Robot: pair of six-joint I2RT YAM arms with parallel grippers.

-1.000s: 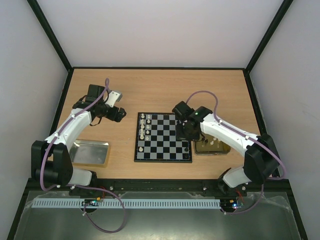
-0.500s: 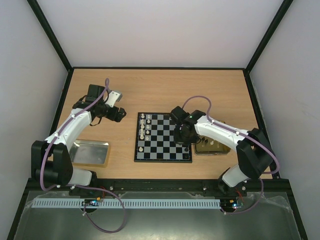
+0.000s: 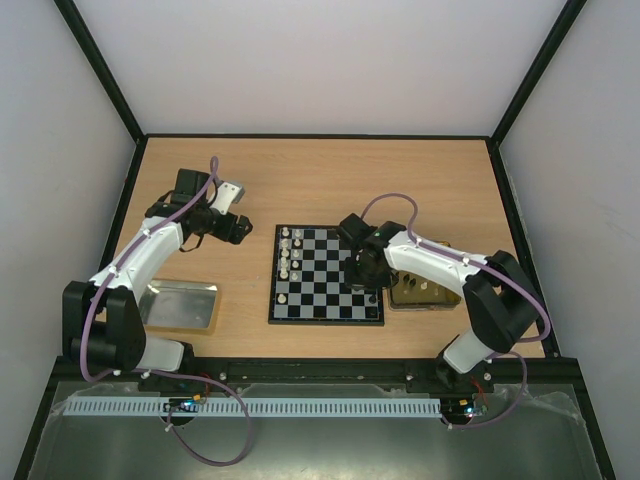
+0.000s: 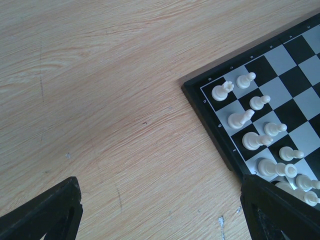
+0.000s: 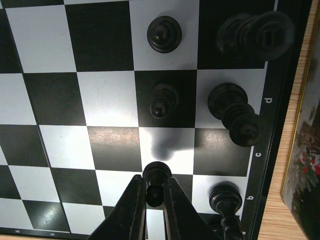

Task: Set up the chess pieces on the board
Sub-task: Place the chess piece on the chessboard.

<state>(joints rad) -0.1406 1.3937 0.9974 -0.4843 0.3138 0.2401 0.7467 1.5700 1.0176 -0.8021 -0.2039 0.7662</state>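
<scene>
Over the right edge of the board (image 3: 326, 275), the right tool (image 5: 154, 200) pinches a black pawn (image 5: 156, 176). White pieces (image 4: 255, 135) line the left side, few black ones stand, and more wait in the gold tray (image 3: 425, 295). The left tool (image 4: 160, 215) hangs open.

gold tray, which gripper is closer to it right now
Right. The right gripper, shut on a black pawn, is over the board, at its edge beside the gold tray. The left gripper hangs open off the opposite side.
</scene>
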